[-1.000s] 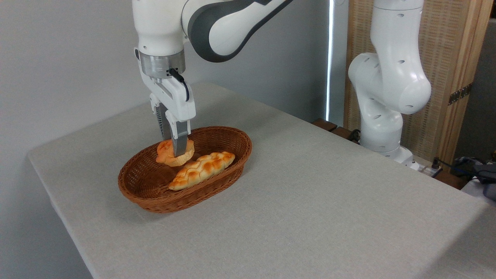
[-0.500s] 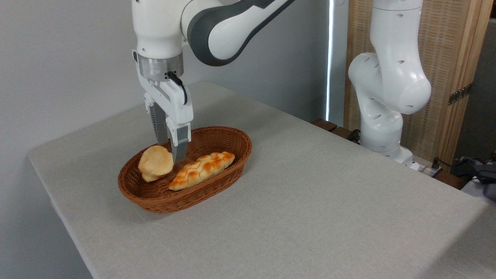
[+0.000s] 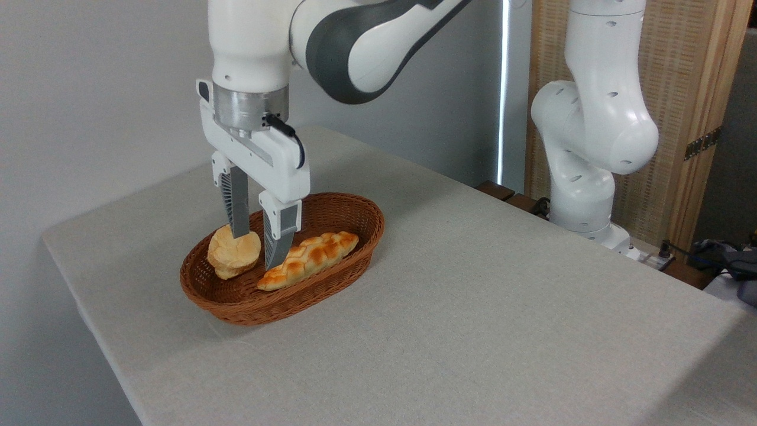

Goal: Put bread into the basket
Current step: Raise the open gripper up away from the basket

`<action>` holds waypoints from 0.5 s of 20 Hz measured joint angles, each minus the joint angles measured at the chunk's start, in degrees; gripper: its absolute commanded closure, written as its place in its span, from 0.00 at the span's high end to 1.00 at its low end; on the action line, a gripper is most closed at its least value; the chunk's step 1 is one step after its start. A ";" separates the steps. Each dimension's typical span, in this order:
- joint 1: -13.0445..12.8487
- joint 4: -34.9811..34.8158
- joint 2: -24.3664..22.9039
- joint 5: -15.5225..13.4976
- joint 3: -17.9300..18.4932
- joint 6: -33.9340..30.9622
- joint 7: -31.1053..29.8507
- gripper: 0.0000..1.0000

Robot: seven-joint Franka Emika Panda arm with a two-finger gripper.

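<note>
Braided loaf [image 3: 309, 260] (golden); grey table [image 3: 473, 307]; perhaps cables [image 3: 724, 257].

A pale grey wall [image 3: 89, 89] fills the left and back, with a bright vertical strip of light [image 3: 504, 89] just left of a woven panel [image 3: 668, 89] in a light wooden frame [image 3: 718, 89] bearing a metal hinge [image 3: 701, 144]. A table [image 3: 473, 307] with a light grey cloth top takes up most of the view. Cables and dark clutter [image 3: 718, 254] lie at the far right edge, too blurred to tell apart.
</note>
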 measured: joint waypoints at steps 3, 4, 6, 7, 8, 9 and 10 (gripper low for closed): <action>0.17 1.98 -0.02 0.85 1.76 -1.79 0.04 1.00; 0.17 2.64 0.19 1.92 1.91 -2.87 0.04 1.00; 0.20 4.28 0.90 3.38 1.92 -5.31 0.04 1.00; 0.27 5.24 1.39 3.63 1.92 -6.70 0.04 1.00; 0.45 6.47 2.04 3.76 1.91 -8.49 0.03 1.00; 0.94 7.93 2.77 3.86 1.86 -10.37 0.03 1.00; 1.54 9.26 3.39 3.88 1.81 -11.77 0.03 1.00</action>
